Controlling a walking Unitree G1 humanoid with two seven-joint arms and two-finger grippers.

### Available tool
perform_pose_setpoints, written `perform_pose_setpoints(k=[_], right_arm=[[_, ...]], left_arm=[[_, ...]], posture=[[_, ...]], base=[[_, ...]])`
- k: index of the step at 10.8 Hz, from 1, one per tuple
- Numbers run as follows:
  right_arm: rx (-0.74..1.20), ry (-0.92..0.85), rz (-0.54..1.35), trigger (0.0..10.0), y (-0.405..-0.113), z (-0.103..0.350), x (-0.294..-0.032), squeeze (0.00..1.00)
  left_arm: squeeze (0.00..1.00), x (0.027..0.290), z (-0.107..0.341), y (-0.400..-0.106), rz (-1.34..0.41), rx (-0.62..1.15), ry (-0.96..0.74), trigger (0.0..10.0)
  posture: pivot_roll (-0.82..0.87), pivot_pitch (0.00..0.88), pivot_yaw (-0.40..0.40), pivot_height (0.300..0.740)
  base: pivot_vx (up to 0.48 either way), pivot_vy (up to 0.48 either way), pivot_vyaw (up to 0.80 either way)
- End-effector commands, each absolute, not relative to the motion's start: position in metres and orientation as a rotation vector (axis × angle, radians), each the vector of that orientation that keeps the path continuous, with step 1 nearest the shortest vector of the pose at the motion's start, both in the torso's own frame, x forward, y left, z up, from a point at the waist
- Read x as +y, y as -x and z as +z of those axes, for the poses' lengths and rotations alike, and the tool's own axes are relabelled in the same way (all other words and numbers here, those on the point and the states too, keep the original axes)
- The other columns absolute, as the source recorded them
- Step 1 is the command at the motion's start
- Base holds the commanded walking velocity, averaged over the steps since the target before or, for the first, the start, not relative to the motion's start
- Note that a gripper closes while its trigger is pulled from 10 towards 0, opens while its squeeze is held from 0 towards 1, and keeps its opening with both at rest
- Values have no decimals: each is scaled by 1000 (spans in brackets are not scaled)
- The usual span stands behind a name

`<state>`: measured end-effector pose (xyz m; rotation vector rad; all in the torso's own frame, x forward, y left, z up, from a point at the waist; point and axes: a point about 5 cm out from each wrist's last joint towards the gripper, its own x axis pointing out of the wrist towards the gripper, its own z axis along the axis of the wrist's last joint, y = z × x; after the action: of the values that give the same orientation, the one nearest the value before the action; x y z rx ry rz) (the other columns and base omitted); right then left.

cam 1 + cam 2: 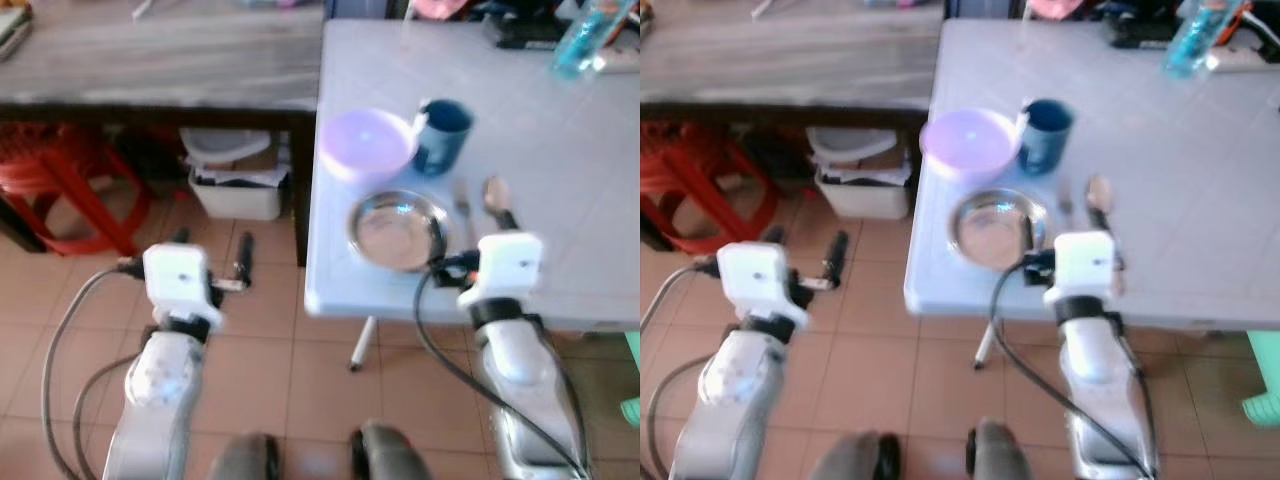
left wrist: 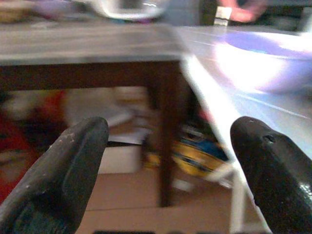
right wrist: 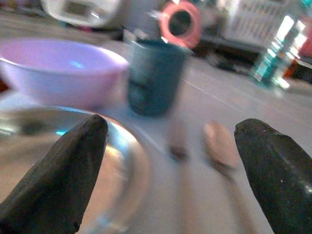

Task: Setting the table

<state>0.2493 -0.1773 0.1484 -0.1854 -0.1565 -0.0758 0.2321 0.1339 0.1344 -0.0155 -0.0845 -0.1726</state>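
White plastic makes up the table [image 1: 560, 200], and the place setting sits near its front left corner. A steel plate [image 1: 397, 230] lies close to the edge, with a lilac bowl [image 1: 365, 143] just behind it and a dark blue mug [image 1: 442, 135] beside the bowl on the right. A fork [image 1: 462, 205] and a spoon [image 1: 497, 198] lie side by side to the right of the plate.

The right gripper [image 3: 170, 161] hovers low over the table's front edge, its fingers [image 3: 68, 170] spread wide and holding nothing, with the plate's right rim and the fork between them. The left gripper [image 2: 168, 165] hangs over the tiled floor [image 1: 270, 350] to the left of the table, also spread apart and empty, facing the leg of a dark wooden table [image 1: 160, 60]. A white box [image 1: 238, 180] sits under that table, with a red stool [image 1: 70, 185] nearby. A blue bottle [image 1: 588, 40] stands at the far right.
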Motion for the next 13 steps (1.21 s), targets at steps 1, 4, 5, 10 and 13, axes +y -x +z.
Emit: perform_pose_setpoints(k=[1, 4, 5, 10, 13], right_arm=[[-129, 166, -133, 10000, -246, 145, -186, 0], [-118, 115, -156, 10000, -253, 148, -196, 0], [-126, 111, -147, 10000, -255, 151, -197, 0], [-95, -34, -28, 10000, -262, 150, -196, 0], [-99, -79, 10, 10000, -270, 155, -198, 0]], left_arm=[[0, 135, 136, -223, -245, -93, -7, 10000], [0, 150, 131, -223, -205, -59, -9, 10000], [0, 150, 132, -223, -200, -65, 1, 10000], [0, 148, 131, -221, -274, -69, -46, 10000], [0, 148, 133, -220, -258, -92, -101, 10000]], posture=[[-12, 175, 6, 740], [-13, 177, 11, 740], [-15, 178, 12, 740], [-15, 189, 24, 740], [-12, 197, 28, 740]], base=[[0, 0, 0], [0, 0, 0], [0, 0, 0], [0, 0, 0], [0, 0, 0]])
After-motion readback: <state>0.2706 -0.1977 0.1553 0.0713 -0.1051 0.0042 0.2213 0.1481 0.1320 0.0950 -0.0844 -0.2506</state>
